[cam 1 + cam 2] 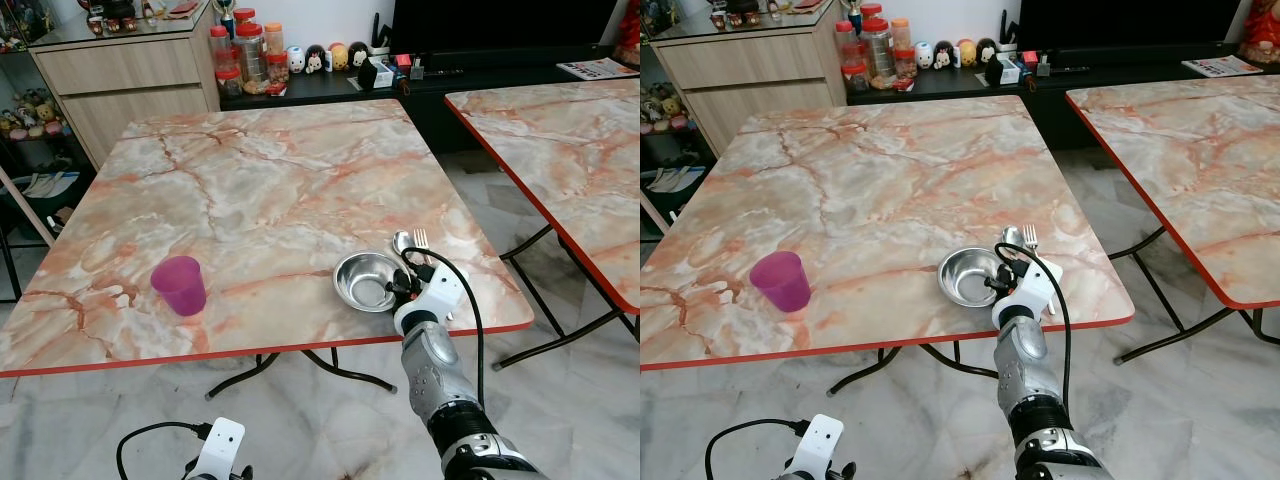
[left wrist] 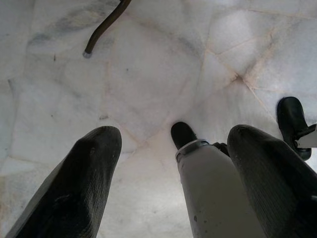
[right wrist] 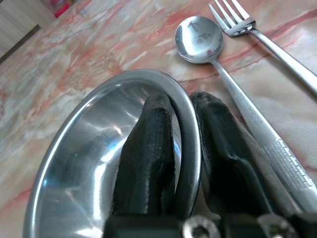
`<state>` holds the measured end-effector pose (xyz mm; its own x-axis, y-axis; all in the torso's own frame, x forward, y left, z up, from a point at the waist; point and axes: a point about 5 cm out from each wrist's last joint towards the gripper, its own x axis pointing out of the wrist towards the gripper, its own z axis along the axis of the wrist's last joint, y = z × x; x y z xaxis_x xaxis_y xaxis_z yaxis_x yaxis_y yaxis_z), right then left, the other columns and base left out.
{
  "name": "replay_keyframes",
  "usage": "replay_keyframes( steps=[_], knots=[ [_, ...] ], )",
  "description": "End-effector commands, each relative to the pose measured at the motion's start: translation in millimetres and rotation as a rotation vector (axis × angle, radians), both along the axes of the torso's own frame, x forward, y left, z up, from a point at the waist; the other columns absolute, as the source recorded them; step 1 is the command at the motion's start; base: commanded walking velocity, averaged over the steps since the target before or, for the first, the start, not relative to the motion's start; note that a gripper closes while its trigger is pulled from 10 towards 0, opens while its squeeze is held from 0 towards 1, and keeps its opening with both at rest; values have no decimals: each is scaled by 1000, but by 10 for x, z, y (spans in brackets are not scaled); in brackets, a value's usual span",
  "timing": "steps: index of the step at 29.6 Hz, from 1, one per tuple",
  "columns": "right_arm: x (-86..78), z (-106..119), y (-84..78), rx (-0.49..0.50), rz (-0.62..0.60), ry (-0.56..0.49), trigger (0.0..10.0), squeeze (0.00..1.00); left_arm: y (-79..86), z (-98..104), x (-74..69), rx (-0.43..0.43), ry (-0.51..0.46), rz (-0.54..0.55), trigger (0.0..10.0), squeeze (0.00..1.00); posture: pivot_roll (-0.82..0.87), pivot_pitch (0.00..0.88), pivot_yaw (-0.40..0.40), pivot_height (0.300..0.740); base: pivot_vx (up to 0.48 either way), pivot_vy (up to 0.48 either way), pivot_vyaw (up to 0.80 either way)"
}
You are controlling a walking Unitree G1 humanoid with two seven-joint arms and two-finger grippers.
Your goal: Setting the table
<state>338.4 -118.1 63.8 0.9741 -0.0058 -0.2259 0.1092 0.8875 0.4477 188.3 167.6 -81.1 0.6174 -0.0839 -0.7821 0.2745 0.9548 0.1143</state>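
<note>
You are standing at the near edge of the marble table (image 1: 250, 180), and its red rim is running just in front of your right arm. The steel bowl (image 1: 366, 281) is sitting close to this near edge, toward the table's right corner. Behind and to the left of the bowl, the table top is lying open up to the far side. A second marble table (image 1: 570, 150) is standing to your right, with a strip of floor between the two.

Your right gripper (image 3: 181, 148) is clamping the bowl's rim on its right side: one finger is lying inside the bowl and the other outside, with the rim pinched between them. The spoon (image 3: 223, 69) is lying just beside the outer finger, and the fork (image 3: 267, 39) is lying just beyond the spoon; both are resting on the table on the right of the bowl.

The purple cup (image 1: 180, 285) is standing upright well to the left of the bowl, also near the front edge.

Your left gripper (image 2: 173, 163) is hanging below the table level over the pale floor tiles, with its fingers spread apart and nothing between them.
</note>
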Motion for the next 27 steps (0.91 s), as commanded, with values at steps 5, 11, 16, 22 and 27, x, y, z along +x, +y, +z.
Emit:
replay_keyframes(
  steps=[5, 11, 16, 22, 27],
  knots=[
    [-4, -35, 25, 24, -1, 34, 0, 0, 18, 0, 3, 15, 8, -20, 10000, 0, 71, 0, 38, 740, 0, 0, 0],
    [24, 10, 61, 63, 8, 8, 0, 0, 14, -3, -1, 15, 13, -24, 10000, 0, 73, 0, 37, 740, 0, 0, 0],
    [63, 131, 127, 129, 34, -78, 0, 0, 11, -7, -8, 17, 16, -24, 10000, 0, 73, 0, 40, 740, 0, 0, 0],
    [102, 286, 227, 195, 86, -178, 10000, 0, 10, -7, -7, 16, 16, -21, 10000, 0, 71, 0, 41, 740, 0, 0, 0],
    [121, 338, 246, 274, 81, -207, 10000, 0, 3, -7, -6, 16, 15, -24, 10000, 0, 73, 0, 39, 740, 0, 0, 0]
  ],
)
